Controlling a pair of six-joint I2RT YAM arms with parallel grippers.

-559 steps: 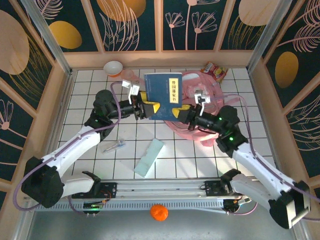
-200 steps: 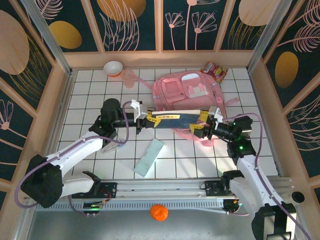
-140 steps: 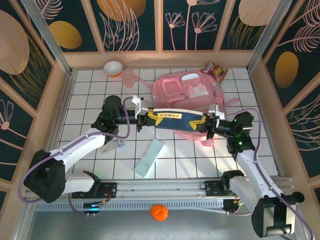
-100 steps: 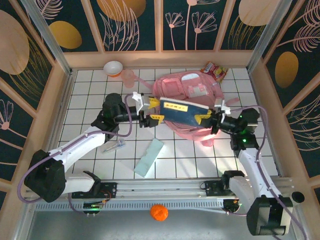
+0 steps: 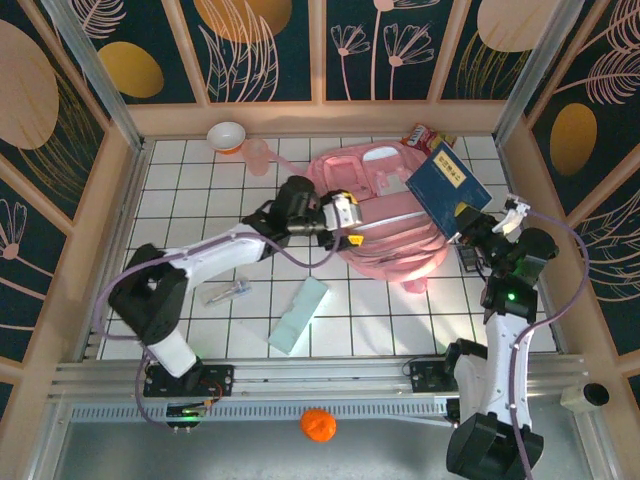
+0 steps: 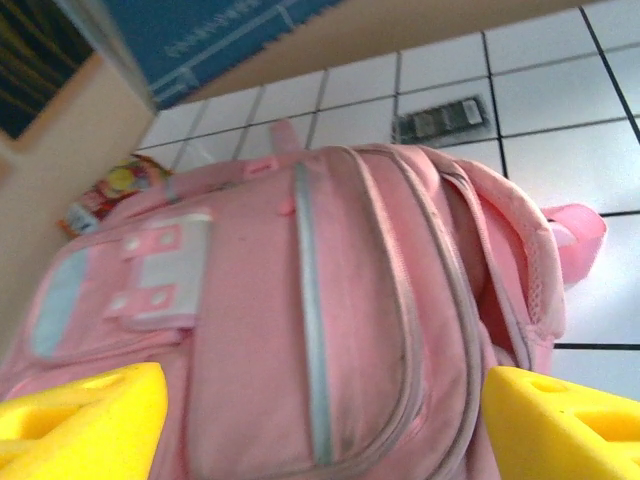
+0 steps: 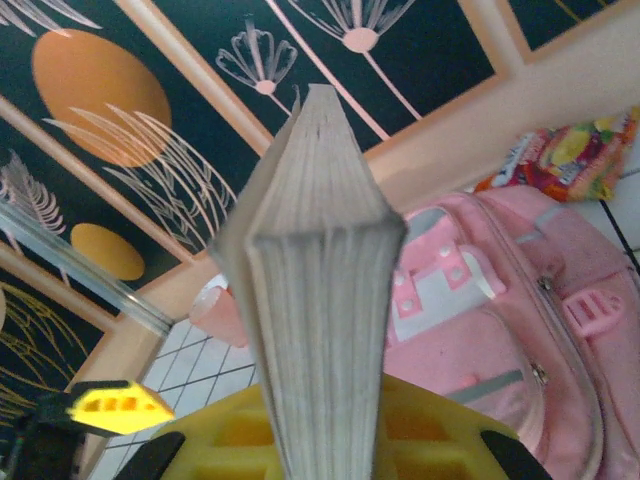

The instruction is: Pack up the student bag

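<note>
The student bag [image 5: 385, 215], a pink backpack with white patches, lies flat at the back middle of the tiled table. My left gripper [image 5: 341, 221] hovers at the bag's left edge, open, its yellow fingertips [image 6: 80, 420] spread wide over the pink front pocket [image 6: 330, 330] with nothing gripped. My right gripper [image 5: 466, 224] is shut on a dark blue book [image 5: 448, 183], holding it tilted up in the air over the bag's right side. In the right wrist view the book's page edge [image 7: 320, 300] stands upright between the yellow pads [image 7: 420, 440], with the bag [image 7: 500, 330] behind it.
A snack packet [image 5: 428, 140] lies behind the bag at the back wall. A white bowl [image 5: 227, 134] and a pink cup [image 5: 258, 155] stand at the back left. A pale green flat case [image 5: 299, 315] and a small metal item [image 5: 228, 292] lie near the front.
Both grippers held the book over the bag. The left one let go, opened and moved onto the bag's left side. The right one closed on the book and swung it to the right.
</note>
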